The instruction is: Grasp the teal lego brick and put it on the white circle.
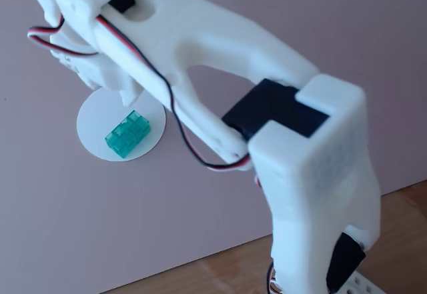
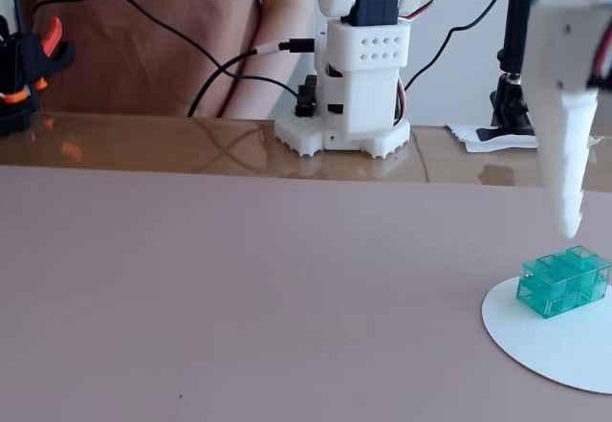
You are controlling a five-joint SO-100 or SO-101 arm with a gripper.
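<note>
Teal lego brick (image 2: 564,283) lying on white circle (image 2: 564,345), lower right of frame. Gripper (image 2: 571,221) above, apart from brick; partly open.

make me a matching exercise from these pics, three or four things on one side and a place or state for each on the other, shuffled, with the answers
Things:
1. teal lego brick
2. white circle
3. gripper
4. orange-and-black clamp

Places or states:
A. at the far left edge of the low fixed view, behind the mat
B. lying flat on the pinkish mat, carrying the brick
C. resting on the disc, near its edge
D. raised above the brick, holding nothing

Pairs: 1-C, 2-B, 3-D, 4-A
</note>
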